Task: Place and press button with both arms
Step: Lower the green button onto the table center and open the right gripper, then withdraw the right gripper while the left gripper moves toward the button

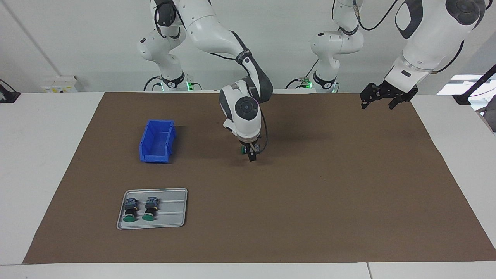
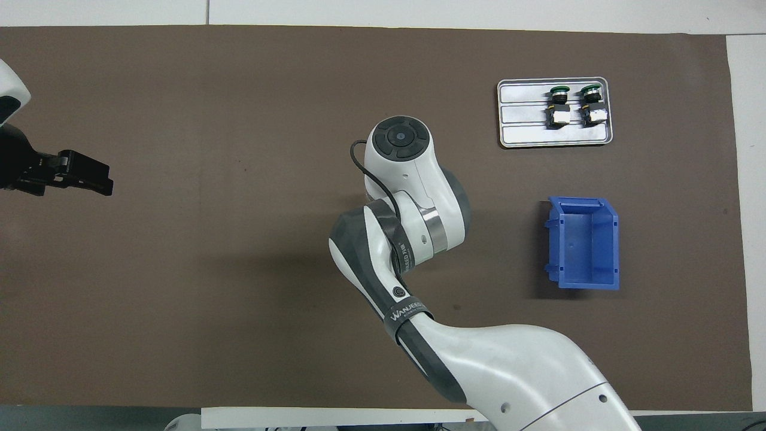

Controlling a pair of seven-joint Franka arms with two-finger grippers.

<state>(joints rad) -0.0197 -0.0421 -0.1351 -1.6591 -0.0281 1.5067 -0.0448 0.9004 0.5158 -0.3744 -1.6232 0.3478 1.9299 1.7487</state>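
Observation:
My right arm reaches down to the middle of the brown mat point(image 1: 310, 193). Its gripper point(image 1: 249, 153) is low over the mat with a button point(image 1: 243, 149) at its tip, the green cap turned toward the right arm's end of the table. The gripper is open and the button is not gripped. In the overhead view the arm's own wrist point(image 2: 400, 140) hides both the right gripper and this button. My left gripper point(image 1: 379, 102) point(image 2: 99, 178) hangs open and holds nothing, high over the mat's edge at the left arm's end.
A grey metal tray point(image 1: 174, 217) point(image 2: 526, 134) at the right arm's end carries two more green-capped buttons point(image 1: 130, 211) point(image 1: 149, 209) lying on their sides. A blue plastic bin point(image 1: 157, 141) point(image 2: 586, 242) stands nearer to the robots than the tray.

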